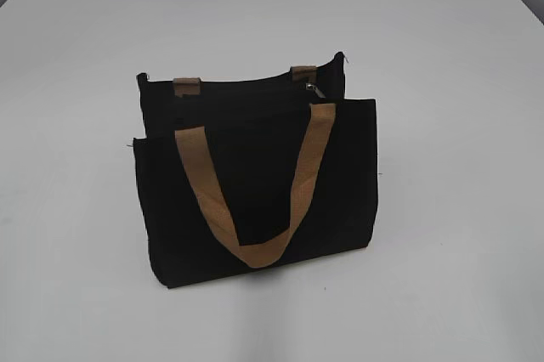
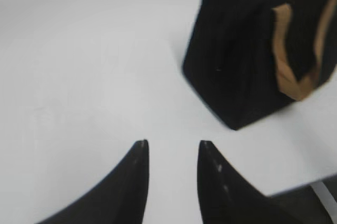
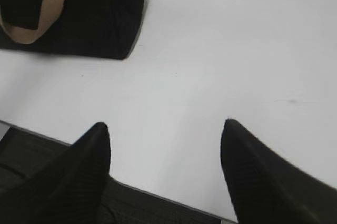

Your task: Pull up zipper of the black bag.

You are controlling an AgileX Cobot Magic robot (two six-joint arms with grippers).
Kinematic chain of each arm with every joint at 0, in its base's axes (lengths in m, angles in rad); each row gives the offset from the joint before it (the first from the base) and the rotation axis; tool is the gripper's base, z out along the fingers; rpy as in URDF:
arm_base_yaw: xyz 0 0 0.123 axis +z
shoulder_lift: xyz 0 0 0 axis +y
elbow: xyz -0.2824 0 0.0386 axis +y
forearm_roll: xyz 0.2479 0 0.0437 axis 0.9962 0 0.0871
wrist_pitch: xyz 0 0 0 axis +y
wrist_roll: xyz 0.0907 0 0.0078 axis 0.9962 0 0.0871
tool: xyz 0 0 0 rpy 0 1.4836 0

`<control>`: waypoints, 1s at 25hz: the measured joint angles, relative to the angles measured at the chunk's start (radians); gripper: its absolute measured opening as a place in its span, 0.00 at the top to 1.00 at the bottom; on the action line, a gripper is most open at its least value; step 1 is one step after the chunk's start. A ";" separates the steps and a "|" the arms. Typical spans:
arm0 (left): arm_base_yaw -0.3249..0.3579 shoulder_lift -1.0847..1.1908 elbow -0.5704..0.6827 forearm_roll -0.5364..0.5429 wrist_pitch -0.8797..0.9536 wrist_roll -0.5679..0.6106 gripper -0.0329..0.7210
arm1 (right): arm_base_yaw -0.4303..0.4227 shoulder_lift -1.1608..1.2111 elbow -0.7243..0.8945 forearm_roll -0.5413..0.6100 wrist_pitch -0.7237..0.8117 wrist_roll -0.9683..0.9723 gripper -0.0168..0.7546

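Exterior view: the rectangular black fabric bag with tan woven handles stands upright on the white desk; neither arm shows here.
Zipper: the small shiny silver metal zipper pull sits at the right end of the bag's top edge, just beside the right-hand tan strap end.
Zip axis: the track runs left to right along the bag's top, so the pull would likely travel leftward.
Left gripper: fingers narrowly apart, holding nothing; the bag lies ahead of it and to its right, well apart.
Right gripper: fingers wide apart, holding nothing; the bag lies ahead of it and to its left, well apart.
Nearer arm: judged the right one for the pull, since the pull lies at the bag's right end; the left is better placed to steady the bag's left end.
Hidden: the pull cannot be made out in either wrist view.
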 joint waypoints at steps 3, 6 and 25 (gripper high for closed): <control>0.156 -0.017 0.001 0.000 0.001 0.000 0.64 | -0.082 -0.022 0.000 0.009 0.000 0.001 0.32; 0.223 -0.020 0.003 0.000 0.000 0.000 0.64 | -0.141 -0.048 0.000 0.015 -0.001 0.001 0.32; 0.234 -0.022 0.003 0.000 0.000 0.000 0.64 | -0.163 -0.049 0.000 0.040 -0.001 0.001 0.32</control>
